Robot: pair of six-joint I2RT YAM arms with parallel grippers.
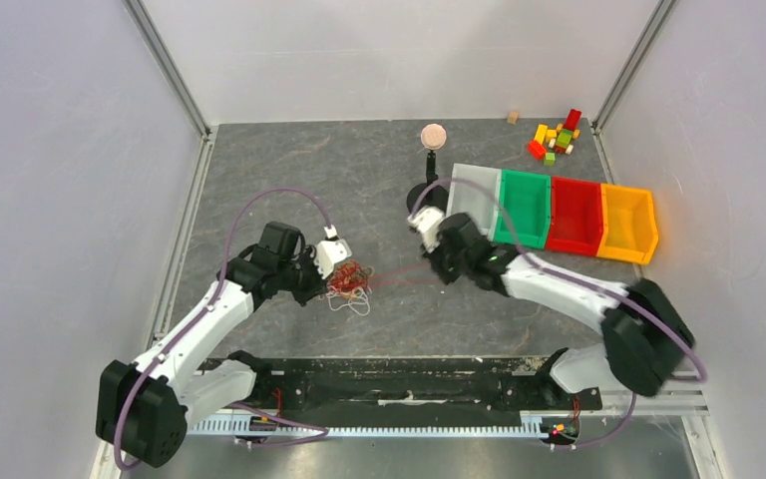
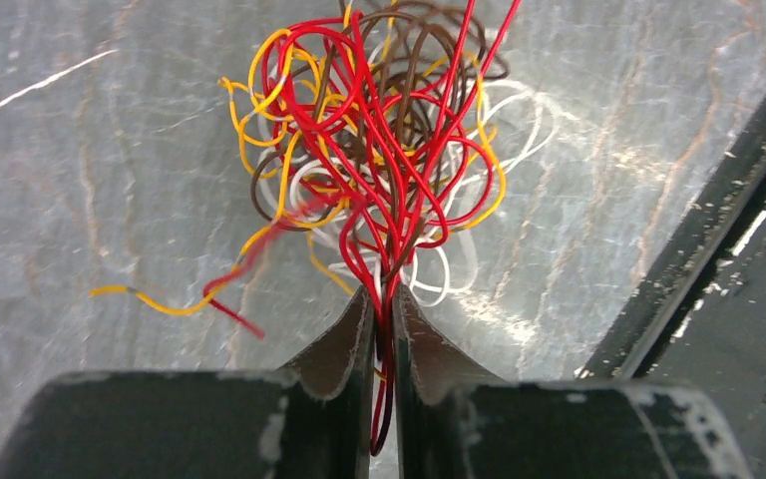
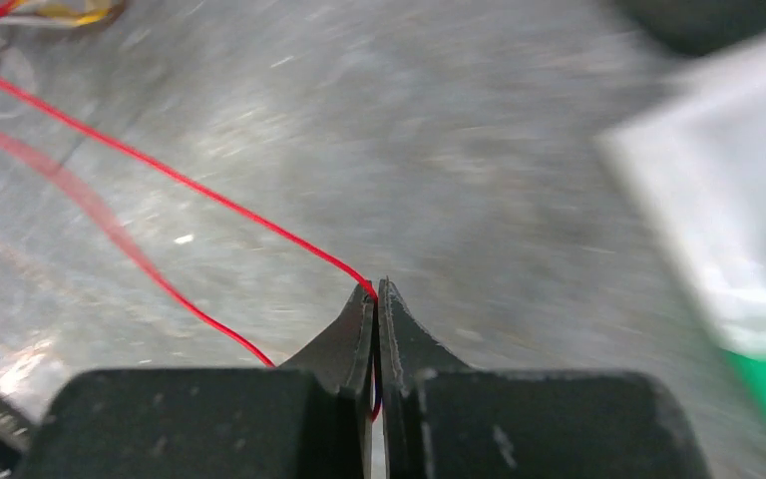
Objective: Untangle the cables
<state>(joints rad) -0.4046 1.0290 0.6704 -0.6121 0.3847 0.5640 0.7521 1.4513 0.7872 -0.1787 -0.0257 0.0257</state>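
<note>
The step in hand looks like drawing one strand out of the knot. The cables point(image 2: 379, 150) lie as a bunched tangle of red, orange, white and brown loops on the table point(image 1: 289, 160), nearer its left edge than its right and closer to the near edge than the far one. The left tool point(image 2: 383, 299) is clenched on several red strands at the base of the tangle and pins it in place. The right tool point(image 3: 376, 289) is clenched on a single red wire point(image 3: 190, 190), which runs taut from its tips back toward the tangle. The next move probably calls for the right arm to pull that wire farther toward the right edge while the left one holds firm. The pull should be slow, since the loops could cinch tighter instead of slipping free. Room on that side is limited: a row of bins point(image 1: 552, 212) sits just behind the right arm toward the far right corner, and a ball on a stand point(image 1: 433, 134) rises near the far edge. The bare stretch along the near edge, and toward the far left corner, looks like the freer path.
</note>
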